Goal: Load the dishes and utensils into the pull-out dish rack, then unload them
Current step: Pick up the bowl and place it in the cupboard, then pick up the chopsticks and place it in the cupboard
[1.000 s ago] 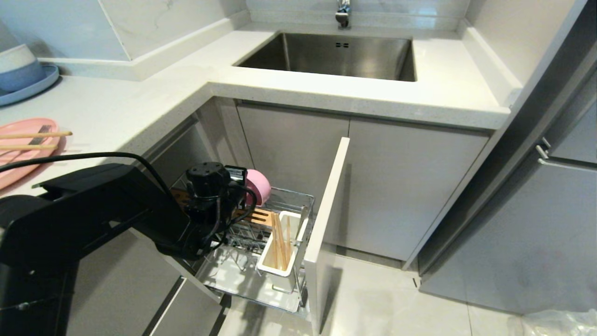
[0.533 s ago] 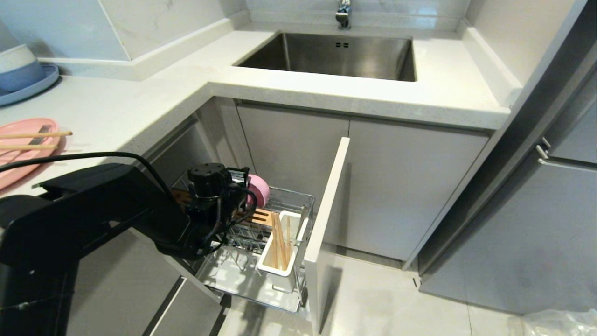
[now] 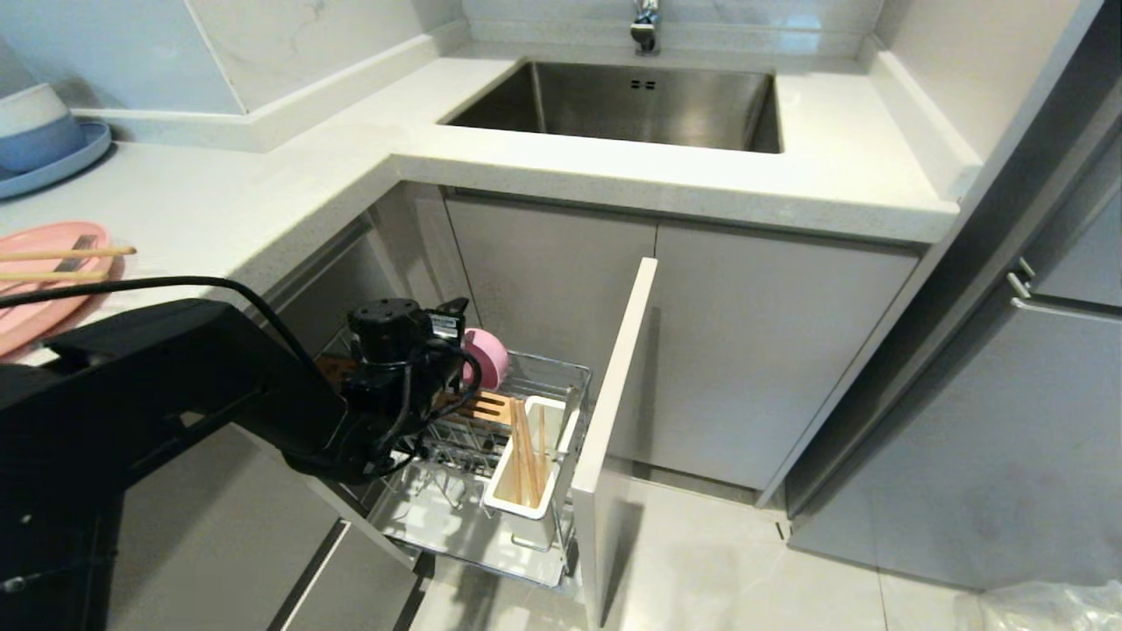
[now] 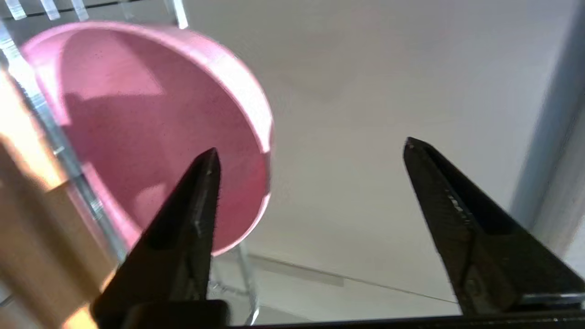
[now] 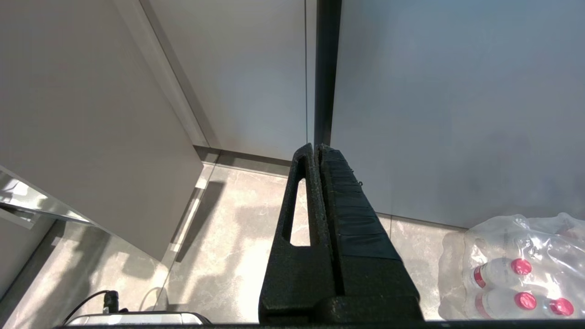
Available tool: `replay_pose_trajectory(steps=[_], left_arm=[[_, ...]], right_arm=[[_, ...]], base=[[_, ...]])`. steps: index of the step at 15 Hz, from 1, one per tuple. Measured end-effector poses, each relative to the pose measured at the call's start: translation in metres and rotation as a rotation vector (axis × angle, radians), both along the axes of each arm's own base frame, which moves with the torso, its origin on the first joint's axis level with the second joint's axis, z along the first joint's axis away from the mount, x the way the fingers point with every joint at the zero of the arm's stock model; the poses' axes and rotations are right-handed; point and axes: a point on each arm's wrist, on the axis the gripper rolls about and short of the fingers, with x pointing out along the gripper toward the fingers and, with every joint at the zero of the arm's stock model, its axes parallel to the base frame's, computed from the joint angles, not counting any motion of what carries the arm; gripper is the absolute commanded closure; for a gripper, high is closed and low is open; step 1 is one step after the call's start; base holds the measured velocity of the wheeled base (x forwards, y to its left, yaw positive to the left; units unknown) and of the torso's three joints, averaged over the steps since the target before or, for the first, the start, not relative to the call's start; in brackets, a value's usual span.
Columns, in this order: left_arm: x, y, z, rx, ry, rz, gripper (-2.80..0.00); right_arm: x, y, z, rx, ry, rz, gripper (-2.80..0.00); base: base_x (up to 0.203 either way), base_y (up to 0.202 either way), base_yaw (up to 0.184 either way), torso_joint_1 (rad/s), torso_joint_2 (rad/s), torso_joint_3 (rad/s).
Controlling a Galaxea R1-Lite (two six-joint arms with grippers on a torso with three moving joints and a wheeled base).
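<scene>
The pink bowl (image 3: 487, 358) (image 4: 151, 119) stands on its side at the back of the pull-out dish rack (image 3: 565, 379), leaning on the wires beside the wooden bar (image 3: 487, 406). My left gripper (image 4: 311, 148) hovers just by it, open; one finger (image 4: 192, 214) overlaps the bowl's mouth and grips nothing. In the head view the wrist (image 3: 394, 350) hides most of the fingers. Chopsticks (image 3: 526, 451) stand in the white utensil holder (image 3: 517, 506). The pink plate (image 3: 35, 294) lies on the counter at the left with more chopsticks (image 3: 70, 254) across it. My right gripper (image 5: 317, 151) is parked, shut, over the floor.
The rack's grey door front (image 3: 614, 394) stands out into the floor space. A blue plate with stacked bowls (image 3: 39, 145) sits at the counter's far left. The steel sink (image 3: 631, 101) is behind. A wrapped pack of bottles (image 5: 516, 269) lies on the floor.
My left gripper has opened and let go of the pink bowl, which has sunk lower into the rack. The wrist has shifted slightly. The right arm has kept still.
</scene>
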Motion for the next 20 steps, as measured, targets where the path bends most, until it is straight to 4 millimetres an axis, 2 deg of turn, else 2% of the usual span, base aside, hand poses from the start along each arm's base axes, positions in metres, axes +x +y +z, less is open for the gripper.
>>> replay_pose_trajectory(steps=[4, 6, 10, 12, 13, 17, 20], left_arm=[[-0.011, -0.002, 0.011, 0.028, 0.074, 0.01, -2.8], [-0.017, -0.002, 0.023, 0.032, 0.077, 0.011, -2.8], [-0.04, -0.001, 0.06, 0.032, 0.068, -0.002, -2.8], [-0.06, 0.004, 0.083, 0.03, 0.062, -0.009, -2.8], [-0.072, 0.007, 0.093, 0.029, 0.058, -0.004, 0.0], [-0.119, 0.014, 0.123, 0.052, 0.068, -0.004, 0.0], [-0.155, 0.006, 0.149, 0.172, 0.011, -0.097, 0.0]], right_arm=[[0.0, 0.0, 0.0, 0.0, 0.0, 0.0, 0.0], [0.0, 0.0, 0.0, 0.0, 0.0, 0.0, 0.0], [0.0, 0.0, 0.0, 0.0, 0.0, 0.0, 0.0], [0.0, 0.0, 0.0, 0.0, 0.0, 0.0, 0.0], [0.0, 0.0, 0.0, 0.0, 0.0, 0.0, 0.0], [0.0, 0.0, 0.0, 0.0, 0.0, 0.0, 0.0], [0.0, 0.0, 0.0, 0.0, 0.0, 0.0, 0.0]], base=[[0.0, 0.0, 0.0, 0.0, 0.0, 0.0], [0.0, 0.0, 0.0, 0.0, 0.0, 0.0], [0.0, 0.0, 0.0, 0.0, 0.0, 0.0], [0.0, 0.0, 0.0, 0.0, 0.0, 0.0], [0.0, 0.0, 0.0, 0.0, 0.0, 0.0], [0.0, 0.0, 0.0, 0.0, 0.0, 0.0], [0.0, 0.0, 0.0, 0.0, 0.0, 0.0]])
